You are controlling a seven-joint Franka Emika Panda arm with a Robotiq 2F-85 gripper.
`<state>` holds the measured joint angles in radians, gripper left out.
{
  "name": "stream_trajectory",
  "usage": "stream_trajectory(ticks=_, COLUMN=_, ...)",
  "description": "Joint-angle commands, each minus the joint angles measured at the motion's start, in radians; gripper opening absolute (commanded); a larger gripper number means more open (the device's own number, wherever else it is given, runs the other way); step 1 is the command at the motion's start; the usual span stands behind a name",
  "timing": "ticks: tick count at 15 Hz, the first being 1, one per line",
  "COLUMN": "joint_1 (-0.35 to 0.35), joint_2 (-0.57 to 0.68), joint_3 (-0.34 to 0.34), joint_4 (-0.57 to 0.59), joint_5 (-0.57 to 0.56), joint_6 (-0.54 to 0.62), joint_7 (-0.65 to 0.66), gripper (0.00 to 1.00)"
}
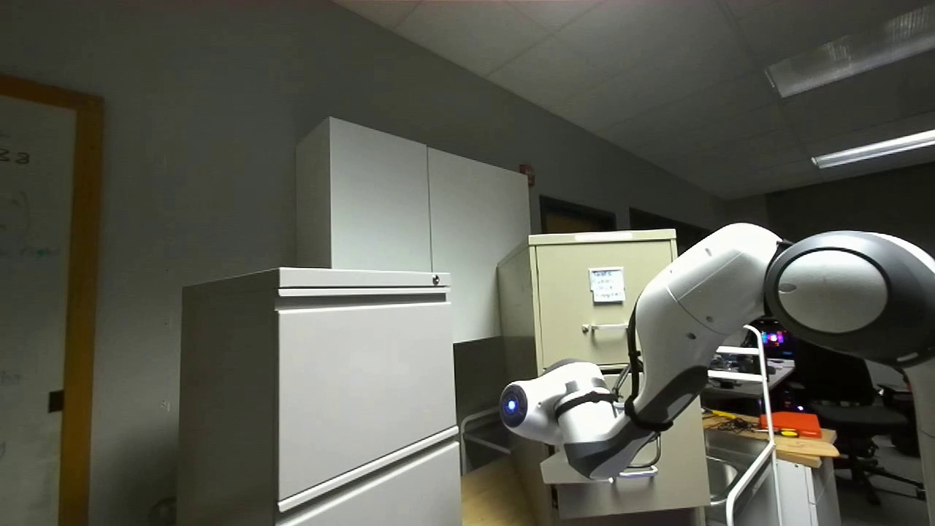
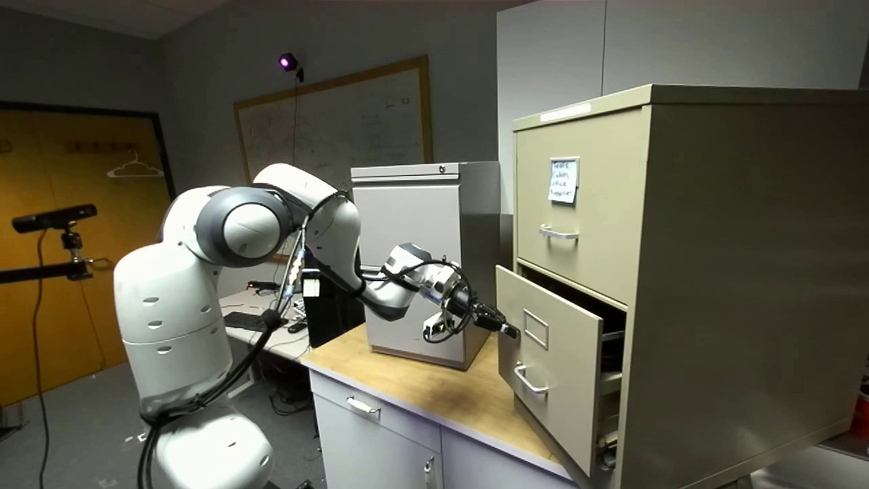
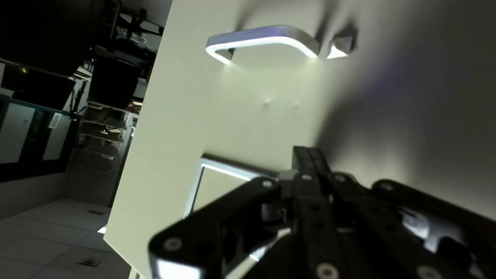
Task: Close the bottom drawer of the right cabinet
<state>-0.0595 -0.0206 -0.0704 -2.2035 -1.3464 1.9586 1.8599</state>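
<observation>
Well, in an exterior view the white robot arm (image 1: 701,285) reaches in from the right and crosses in front of the beige filing cabinet (image 1: 570,314), whose upper drawer carries a white paper sheet (image 1: 607,285) and an upper handle (image 1: 608,327). Lower down, partly covered by the arm, is the front of the bottom drawer (image 1: 679,467). The light-grey cabinet (image 1: 365,394) stands at the left, with the white two-door cupboard (image 1: 431,219) rising behind it. In an exterior view the bottom drawer is clearly pulled out of the beige filing cabinet: a dark opening shows above it, and its front stands away from the frame. The fingers (image 2: 506,328) point at that front, just beside the rectangular label frame (image 2: 535,329) and higher than the lower handle (image 2: 529,379). The light-grey cabinet rests on the wooden desk (image 2: 421,387), left of the beige one. In the wrist view the drawer front takes up most of the space, seen turned, with the lower handle near the top, a small metal fitting (image 3: 341,46) next to it, and the label frame further down, partly behind the fingers. These are together, side by side, tips close against the drawer front; whether they touch it I cannot tell.
</observation>
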Motion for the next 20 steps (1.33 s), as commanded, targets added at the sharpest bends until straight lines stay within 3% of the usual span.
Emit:
stream_trajectory(ticks=1, joint_1=0.008, joint_2=0.042, joint_3=0.009, joint_4=0.113, joint_5=0.013, joint_6=0.071, joint_7=-0.081, gripper=0.0)
stream_trajectory(ticks=3, joint_1=0.021, joint_2=0.02, joint_3=0.02, joint_4=0.104, joint_5=0.039, joint_6=0.117, joint_7=-0.083, gripper=0.0)
stream_trajectory(ticks=9, joint_1=0.053, joint_2=0.033, joint_3=0.056, joint_4=0.134, joint_5=-0.13, joint_6=0.069, joint_7=0.074, gripper=0.0)
stream_trajectory(ticks=15, joint_1=0.042, joint_2=0.069, joint_3=0.042, joint_4=0.134, joint_5=-0.256, joint_6=0.025, joint_7=0.193, gripper=0.0)
stream_trajectory(ticks=20, joint_1=0.036, joint_2=0.108, joint_3=0.039, joint_4=0.175, joint_5=-0.291, joint_6=0.021, joint_7=0.209, gripper=0.0)
